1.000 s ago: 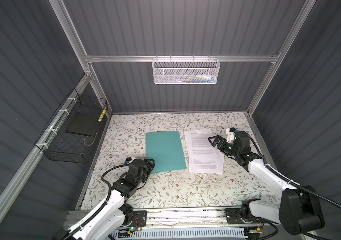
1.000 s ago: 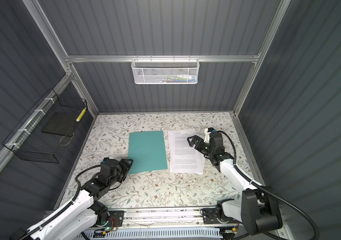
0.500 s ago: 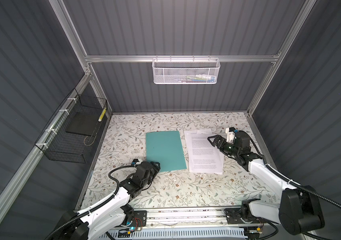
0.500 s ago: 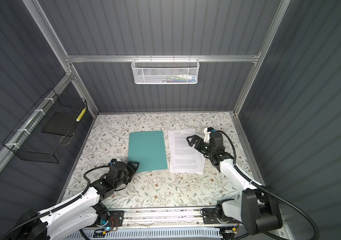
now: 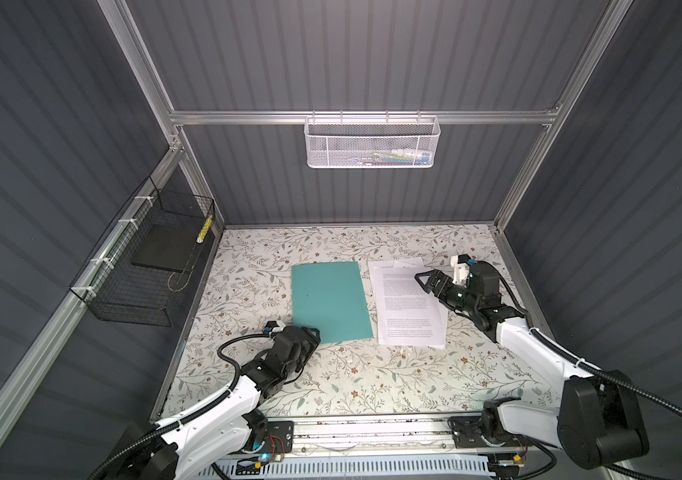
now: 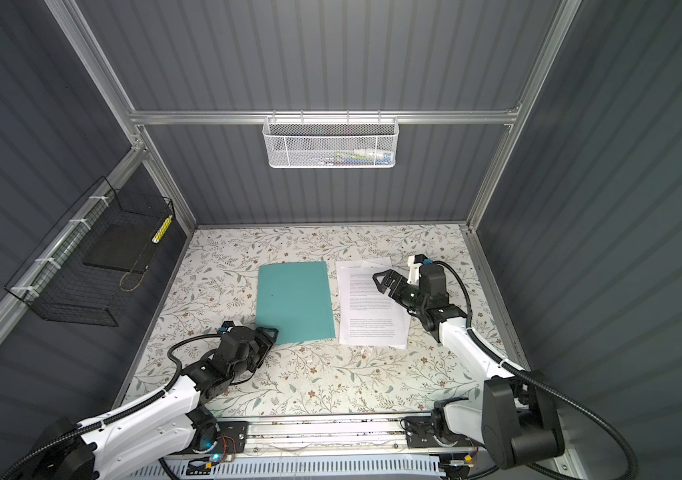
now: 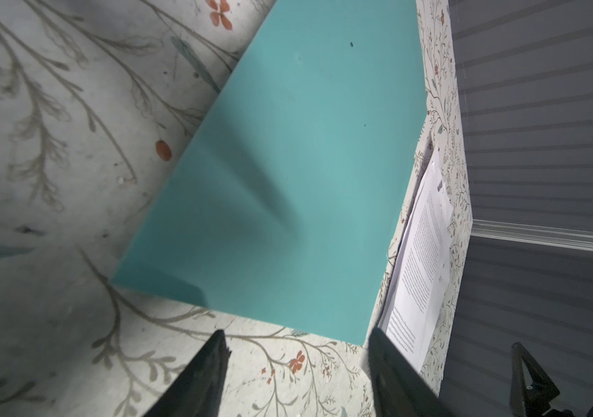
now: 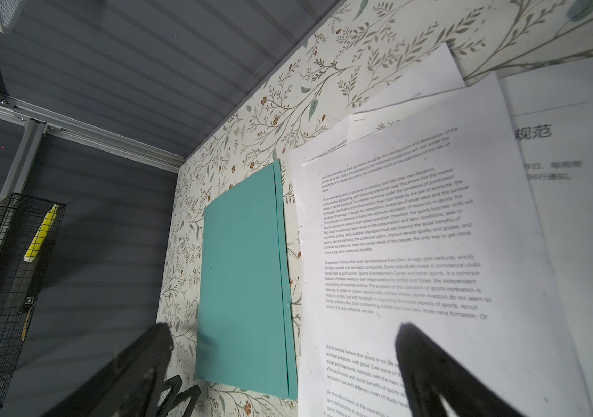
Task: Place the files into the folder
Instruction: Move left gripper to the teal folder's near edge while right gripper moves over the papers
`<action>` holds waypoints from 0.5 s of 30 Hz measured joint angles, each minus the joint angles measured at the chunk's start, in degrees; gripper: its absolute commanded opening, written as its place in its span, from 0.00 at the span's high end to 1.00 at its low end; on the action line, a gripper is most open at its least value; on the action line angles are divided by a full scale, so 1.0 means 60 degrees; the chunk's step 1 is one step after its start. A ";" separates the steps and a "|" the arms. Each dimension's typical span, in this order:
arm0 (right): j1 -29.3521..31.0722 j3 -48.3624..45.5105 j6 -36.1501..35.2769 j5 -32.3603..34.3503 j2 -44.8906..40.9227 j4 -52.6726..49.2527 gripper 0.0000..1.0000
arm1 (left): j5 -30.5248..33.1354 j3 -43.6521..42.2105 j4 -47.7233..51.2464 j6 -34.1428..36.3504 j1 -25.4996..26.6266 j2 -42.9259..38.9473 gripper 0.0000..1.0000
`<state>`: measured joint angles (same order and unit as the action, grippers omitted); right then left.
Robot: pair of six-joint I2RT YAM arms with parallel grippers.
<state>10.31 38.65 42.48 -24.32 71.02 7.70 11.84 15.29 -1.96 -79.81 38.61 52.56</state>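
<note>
The teal folder (image 5: 329,301) (image 6: 295,299) lies shut and flat in the middle of the floral table. Close to its right lie the files (image 5: 408,307) (image 6: 372,307), a loose stack of white printed sheets slightly fanned out. My left gripper (image 5: 314,334) (image 6: 271,334) sits low at the folder's near left corner, open, with only table between its fingers. The left wrist view has the folder's (image 7: 288,162) near edge just ahead of that gripper (image 7: 297,335). My right gripper (image 5: 424,282) (image 8: 284,330) hangs open over the files (image 8: 414,234) beside the folder (image 8: 244,289).
A black wire basket (image 5: 144,266) on the left wall holds a dark flat slab and a yellow item. A white mesh basket (image 5: 372,143) hangs on the rear wall. Metal frame posts stand at the table's corners, and a rail (image 5: 372,432) runs along the front.
My left gripper has moved down and right to the folder's near left corner, and its jaws have narrowed a little. The right gripper has hardly moved.
</note>
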 measured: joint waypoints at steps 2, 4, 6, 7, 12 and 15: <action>0.0000 0.0000 0.0000 -0.0022 0.0018 0.0004 0.02 | 0.0033 -0.0007 0.0036 -0.0004 0.0000 0.0084 0.37; 0.0000 0.0000 0.0000 -0.0029 0.0051 0.0007 0.02 | 0.0062 -0.0044 -0.0015 -0.0033 0.0011 0.0200 0.37; 0.0004 0.0000 0.0004 -0.0029 0.0098 0.0011 0.02 | 0.0073 -0.0120 -0.0080 -0.0058 0.0015 0.0357 0.37; 0.0007 0.0000 0.0004 -0.0029 0.0109 0.0007 0.02 | 0.0076 -0.0157 -0.0106 -0.0066 0.0015 0.0448 0.37; 0.0025 0.0000 -0.0004 -0.0029 0.0120 0.0007 0.02 | 0.0171 -0.0317 -0.0393 -0.0073 0.0015 0.0776 0.38; 0.0025 0.0000 -0.0007 -0.0025 0.0120 0.0007 0.02 | 0.0248 -0.0317 -0.0503 -0.0073 0.0015 0.0849 0.38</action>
<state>10.46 38.65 42.44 -24.47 71.75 7.75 13.32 13.39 -4.97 -80.25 38.70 57.65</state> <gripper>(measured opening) 0.979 0.622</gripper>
